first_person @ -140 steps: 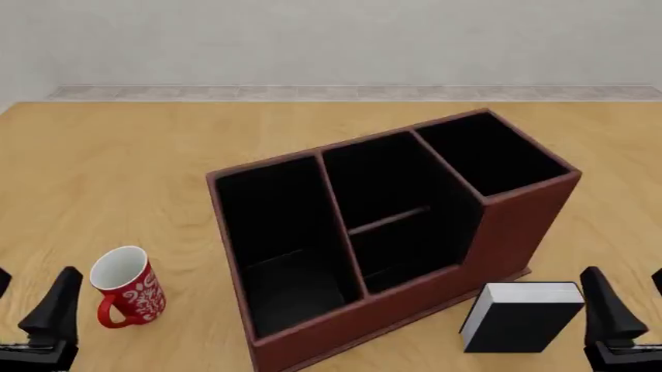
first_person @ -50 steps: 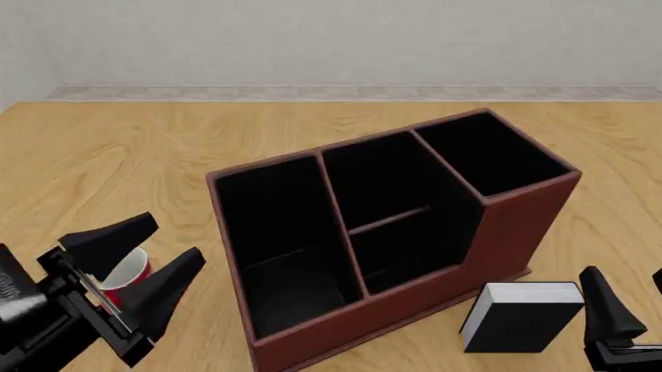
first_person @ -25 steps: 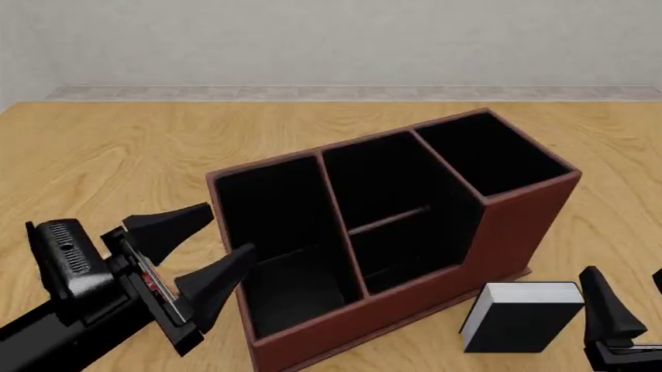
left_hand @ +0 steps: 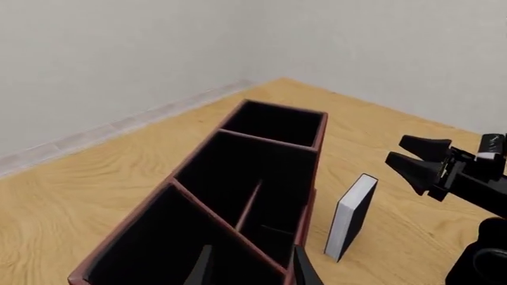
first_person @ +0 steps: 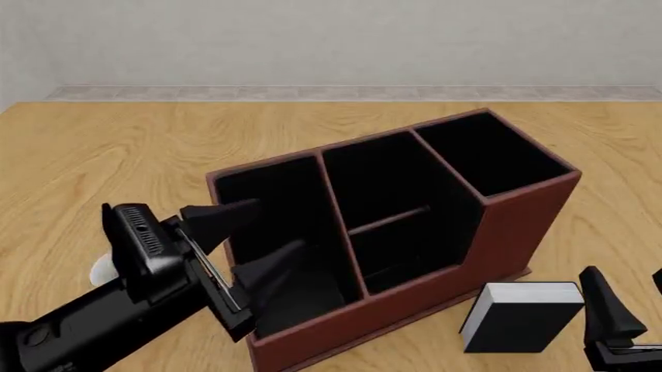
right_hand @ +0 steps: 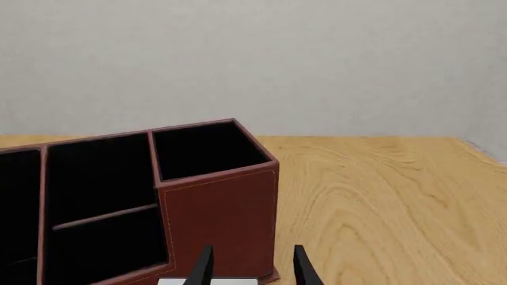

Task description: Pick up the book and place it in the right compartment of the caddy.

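Under everything lies a pale wood-grain table point(first_person: 124, 147), bounded at the far side by a plain grey-white wall with a light skirting strip. On it stands the caddy point(first_person: 517, 232), its tall right compartment point(first_person: 491, 153) farthest from the left arm. The book point(first_person: 520, 316) stands upright on the table just beside the caddy's near wall, below the right compartment, white page edges up, apart from both sets of jaws. In the right wrist view only a sliver of its top shows. A white patch beside the caddy's left end, behind the left arm, is part of the red-and-white mug. The left gripper point(first_person: 251, 242) is tilted over the caddy's leftmost section, jaws spread wide and holding nothing. The right gripper point(first_person: 631, 310) sits low just beyond the book, away from the caddy, largely cut off by the frame edge; its jaws stand apart, empty.
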